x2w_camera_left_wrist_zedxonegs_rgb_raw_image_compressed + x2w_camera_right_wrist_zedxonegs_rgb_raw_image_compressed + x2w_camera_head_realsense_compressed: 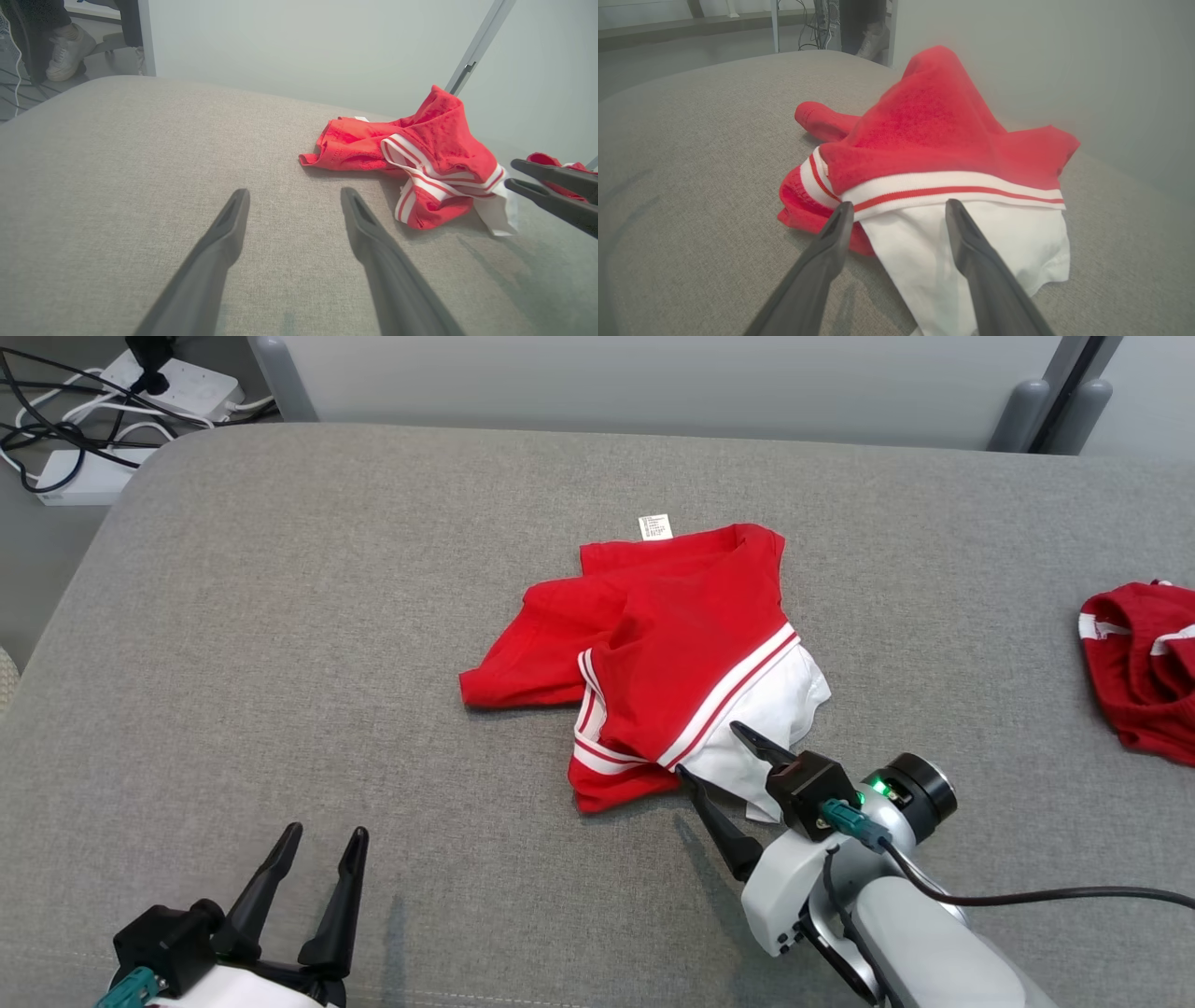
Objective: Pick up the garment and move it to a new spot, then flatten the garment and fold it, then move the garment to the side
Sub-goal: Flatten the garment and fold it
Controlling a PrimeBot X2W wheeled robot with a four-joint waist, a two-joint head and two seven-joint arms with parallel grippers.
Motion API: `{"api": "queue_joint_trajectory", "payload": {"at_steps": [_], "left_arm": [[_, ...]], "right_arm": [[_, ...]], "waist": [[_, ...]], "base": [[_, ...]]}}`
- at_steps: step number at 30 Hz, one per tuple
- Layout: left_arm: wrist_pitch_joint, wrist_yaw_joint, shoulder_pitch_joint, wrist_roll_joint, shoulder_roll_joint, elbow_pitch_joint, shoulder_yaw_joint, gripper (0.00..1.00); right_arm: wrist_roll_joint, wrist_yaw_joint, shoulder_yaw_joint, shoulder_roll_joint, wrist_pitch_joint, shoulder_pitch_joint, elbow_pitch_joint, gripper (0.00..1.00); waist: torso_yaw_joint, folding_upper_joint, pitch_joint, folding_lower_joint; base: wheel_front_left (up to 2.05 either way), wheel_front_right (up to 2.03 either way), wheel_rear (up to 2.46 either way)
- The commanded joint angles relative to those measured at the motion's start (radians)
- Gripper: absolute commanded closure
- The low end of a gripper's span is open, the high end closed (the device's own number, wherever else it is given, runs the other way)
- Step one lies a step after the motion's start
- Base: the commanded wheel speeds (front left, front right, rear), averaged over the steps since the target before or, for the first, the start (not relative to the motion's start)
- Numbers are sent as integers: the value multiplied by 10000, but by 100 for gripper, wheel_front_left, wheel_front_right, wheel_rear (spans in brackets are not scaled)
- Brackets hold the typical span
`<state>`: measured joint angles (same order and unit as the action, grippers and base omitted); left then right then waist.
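The garment (pixel 667 653) is red with white stripes and a white lower part, and it lies crumpled in the middle of the grey padded surface (pixel 280 616). It also appears in the left wrist view (pixel 420 154) and close up in the right wrist view (pixel 934 140). My right gripper (pixel 724 751) is open at the garment's near white edge, one finger on each side of the white cloth, holding nothing (pixel 899 207). My left gripper (pixel 327 835) is open over bare surface at the lower left, well apart from the garment (pixel 294 196).
A second red and white garment (pixel 1139 663) lies at the surface's right edge. A power strip and cables (pixel 121 401) sit on the floor beyond the far left corner. A person's shoe (pixel 70 49) stands past the far edge. A pale wall (pixel 653 373) runs behind.
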<state>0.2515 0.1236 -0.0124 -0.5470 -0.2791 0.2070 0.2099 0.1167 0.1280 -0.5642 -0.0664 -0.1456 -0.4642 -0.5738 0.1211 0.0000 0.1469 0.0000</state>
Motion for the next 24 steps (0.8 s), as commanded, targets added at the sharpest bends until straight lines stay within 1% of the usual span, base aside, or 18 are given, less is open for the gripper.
{"api": "queue_joint_trajectory", "payload": {"at_steps": [1,6,8,12,18,21,24], "left_arm": [[103,71,364,-77,-279,-241,-299,0],[103,71,448,-192,-295,-274,-120,0],[103,71,470,-253,-294,-252,-83,0],[103,71,531,-479,-359,-181,-55,0],[103,71,664,-782,-426,-168,87,0],[103,71,679,-828,-446,-150,134,0],[103,71,675,-903,-468,-98,195,0]], "right_arm": [[-182,27,-143,162,124,74,389,0],[-600,27,-525,162,521,134,723,0],[-978,27,-555,162,757,85,737,0],[-2090,27,-236,162,1594,-173,862,0],[-3193,27,296,162,2147,-520,1117,0],[-3329,27,470,162,2178,-570,1222,0],[-3412,27,538,162,2447,-562,1143,0]], "waist": [[-20,0,43,0],[77,0,133,0],[148,0,161,0],[369,0,319,0],[659,0,494,0],[712,0,512,0],[749,0,515,0]], "base": [[0,0,0],[0,0,0],[0,0,0],[0,0,0],[0,0,0],[0,0,0],[0,0,0]]}}
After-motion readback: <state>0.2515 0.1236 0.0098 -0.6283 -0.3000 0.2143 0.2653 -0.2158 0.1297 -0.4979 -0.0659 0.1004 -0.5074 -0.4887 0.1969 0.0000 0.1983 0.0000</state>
